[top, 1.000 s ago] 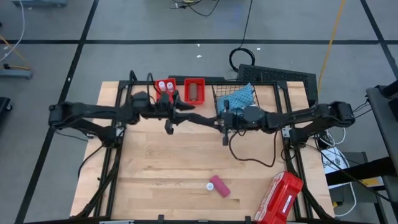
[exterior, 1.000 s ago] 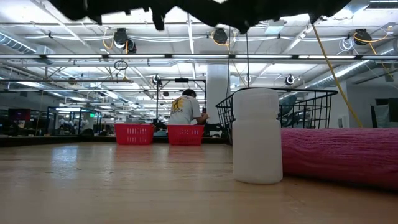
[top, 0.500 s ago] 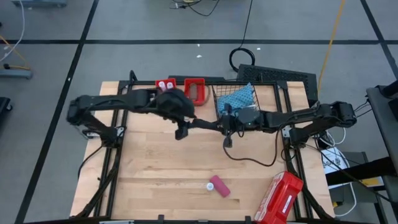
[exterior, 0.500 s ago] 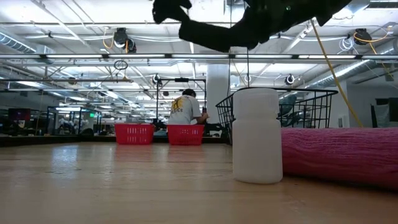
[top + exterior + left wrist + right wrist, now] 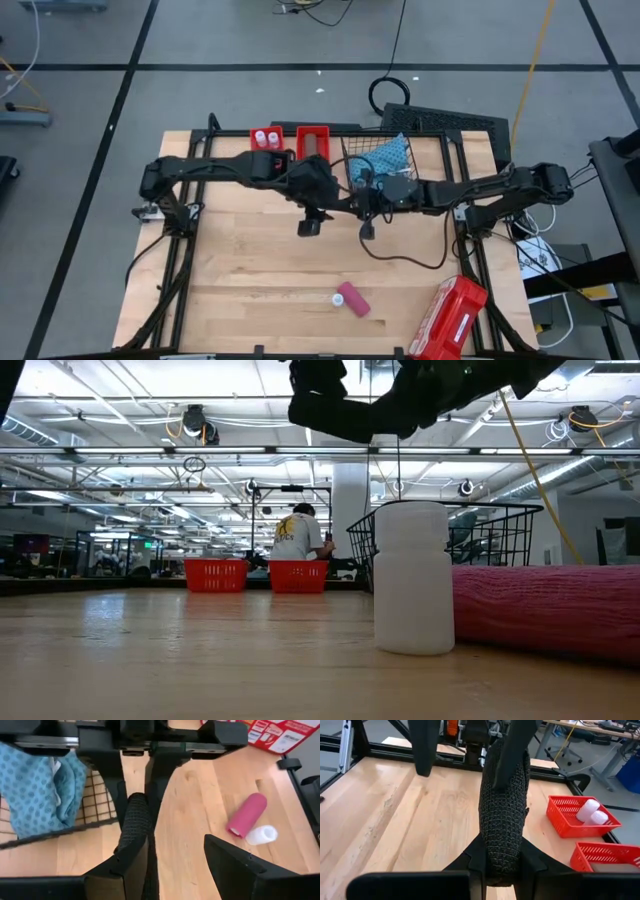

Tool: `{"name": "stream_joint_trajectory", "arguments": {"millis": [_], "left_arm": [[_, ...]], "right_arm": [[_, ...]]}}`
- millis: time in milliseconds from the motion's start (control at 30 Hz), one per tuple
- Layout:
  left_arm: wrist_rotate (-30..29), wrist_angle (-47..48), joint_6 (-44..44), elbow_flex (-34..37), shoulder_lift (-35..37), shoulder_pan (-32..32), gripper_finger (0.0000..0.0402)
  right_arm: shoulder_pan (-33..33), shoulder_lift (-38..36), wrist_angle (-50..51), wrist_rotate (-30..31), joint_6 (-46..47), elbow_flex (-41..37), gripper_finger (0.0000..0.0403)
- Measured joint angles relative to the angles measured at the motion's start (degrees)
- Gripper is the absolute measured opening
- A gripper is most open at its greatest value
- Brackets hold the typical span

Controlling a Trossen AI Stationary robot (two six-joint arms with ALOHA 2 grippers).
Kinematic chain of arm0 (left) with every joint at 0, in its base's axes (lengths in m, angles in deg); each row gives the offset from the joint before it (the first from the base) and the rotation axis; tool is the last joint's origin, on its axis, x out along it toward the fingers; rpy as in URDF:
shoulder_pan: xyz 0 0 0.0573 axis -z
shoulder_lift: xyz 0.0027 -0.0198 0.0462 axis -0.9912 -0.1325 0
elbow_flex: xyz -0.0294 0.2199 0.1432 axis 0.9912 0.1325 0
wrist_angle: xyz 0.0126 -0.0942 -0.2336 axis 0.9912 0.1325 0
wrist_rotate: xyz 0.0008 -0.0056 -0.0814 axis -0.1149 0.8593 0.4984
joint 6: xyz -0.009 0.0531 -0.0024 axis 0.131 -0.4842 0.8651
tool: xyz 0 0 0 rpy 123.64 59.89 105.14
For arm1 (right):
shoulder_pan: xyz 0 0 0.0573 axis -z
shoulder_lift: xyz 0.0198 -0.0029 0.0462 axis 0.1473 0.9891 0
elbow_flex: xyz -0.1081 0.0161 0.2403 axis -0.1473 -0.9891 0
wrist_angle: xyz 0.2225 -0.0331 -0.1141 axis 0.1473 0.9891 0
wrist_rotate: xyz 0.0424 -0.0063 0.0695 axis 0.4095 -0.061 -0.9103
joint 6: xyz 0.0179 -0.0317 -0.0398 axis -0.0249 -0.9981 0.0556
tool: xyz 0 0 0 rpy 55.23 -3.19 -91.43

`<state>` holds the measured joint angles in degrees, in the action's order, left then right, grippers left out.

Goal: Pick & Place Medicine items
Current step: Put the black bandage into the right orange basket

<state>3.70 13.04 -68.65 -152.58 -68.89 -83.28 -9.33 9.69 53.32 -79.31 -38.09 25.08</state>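
A pink roll lies beside a separate, upright white bottle on the bare wood near the table's near edge. Two white-capped vials (image 5: pixel 265 138) sit in a small red basket at the far edge. A brown oblong box (image 5: pixel 313 148) lies in the red basket beside it. No black box shows. My left gripper (image 5: pixel 309 226) hovers open over mid-table, empty, fingers spread (image 5: pixel 175 835). My right gripper (image 5: pixel 367 231) hangs just to its right (image 5: pixel 504 795), holding a black mesh item.
A wire basket (image 5: pixel 375 175) with the blue patterned cloth (image 5: pixel 385 153) stands at the far edge, right of the red baskets. The red case (image 5: pixel 448 318) lies at the near right corner. A person (image 5: pixel 295 540) sits far off in the room behind.
My left arm has swung from the far-left red baskets toward the table's right and a little nearer, ending mid-table beside my right gripper. My right gripper has stayed about where it was. The pink roll and the white bottle have not moved.
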Motion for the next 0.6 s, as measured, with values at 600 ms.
{"name": "stream_joint_trajectory", "arguments": {"millis": [600], "left_arm": [[-11.03,2.03,0.39,-2.25,-0.53,-0.34,0.0246]], "right_arm": [[-2.25,-0.09,-0.64,-0.96,-1.15,0.16,0.0039]]}}
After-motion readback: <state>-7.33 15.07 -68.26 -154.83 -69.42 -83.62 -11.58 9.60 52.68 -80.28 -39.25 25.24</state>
